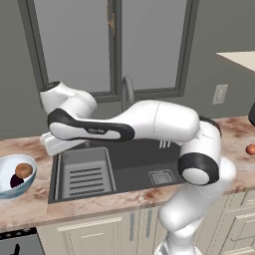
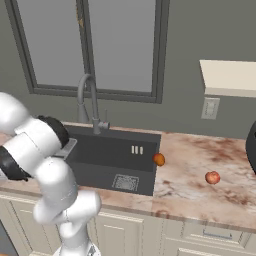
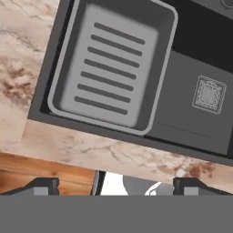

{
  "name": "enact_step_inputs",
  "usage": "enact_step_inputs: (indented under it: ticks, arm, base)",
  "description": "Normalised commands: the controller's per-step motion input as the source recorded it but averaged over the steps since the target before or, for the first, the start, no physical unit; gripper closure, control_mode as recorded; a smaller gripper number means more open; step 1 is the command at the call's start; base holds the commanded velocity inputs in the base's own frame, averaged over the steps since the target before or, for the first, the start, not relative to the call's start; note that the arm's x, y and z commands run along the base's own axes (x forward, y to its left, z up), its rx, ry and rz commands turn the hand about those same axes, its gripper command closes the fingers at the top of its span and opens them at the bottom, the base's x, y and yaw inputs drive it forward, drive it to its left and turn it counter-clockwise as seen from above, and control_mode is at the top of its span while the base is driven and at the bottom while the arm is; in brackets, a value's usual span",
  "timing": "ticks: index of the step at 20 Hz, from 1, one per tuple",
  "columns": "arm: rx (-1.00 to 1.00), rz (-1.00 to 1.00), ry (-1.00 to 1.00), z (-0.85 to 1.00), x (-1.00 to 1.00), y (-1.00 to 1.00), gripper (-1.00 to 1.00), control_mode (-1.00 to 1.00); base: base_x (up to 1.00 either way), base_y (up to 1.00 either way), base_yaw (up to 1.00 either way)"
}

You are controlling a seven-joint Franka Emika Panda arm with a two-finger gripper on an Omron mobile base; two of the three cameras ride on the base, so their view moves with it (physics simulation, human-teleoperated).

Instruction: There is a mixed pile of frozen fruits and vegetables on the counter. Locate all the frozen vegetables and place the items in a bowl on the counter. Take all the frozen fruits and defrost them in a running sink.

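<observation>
My gripper (image 3: 117, 186) is open, its fingertips (image 3: 45, 185) far apart with nothing between them. It hangs above the sink's (image 1: 134, 172) left end, over the grey ribbed tray (image 3: 111, 68). The pale bowl (image 1: 6, 191) stands on the counter (image 1: 30, 206) left of the sink. It holds the brown potato-like vegetable (image 1: 23, 170) and the dark purple one (image 1: 16, 182). The orange fruit (image 2: 158, 159) rests at the sink's right rim. The reddish fruit (image 2: 212, 177) lies on the counter further right, also seen at the edge of the left base view as the reddish fruit (image 1: 250, 149).
The arched faucet (image 2: 87, 100) rises behind the sink, below the window. A drain (image 3: 209, 94) sits in the basin floor right of the tray. A dark object (image 2: 252, 145) stands at the counter's far right. My arm spans the sink.
</observation>
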Motion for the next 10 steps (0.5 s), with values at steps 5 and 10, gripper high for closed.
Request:
enact_step_inputs:
  ticks: [5,10]
  arm:
    - [0.02,0.12,0.0,-0.02,0.05,-0.85,-1.0,-1.0]
    - [0.0,0.13,0.03,-0.01,0.1,-0.87,-1.0,-1.0]
  base:
    - [0.0,0.0,0.0]
    - [0.0,0.0,0.0]
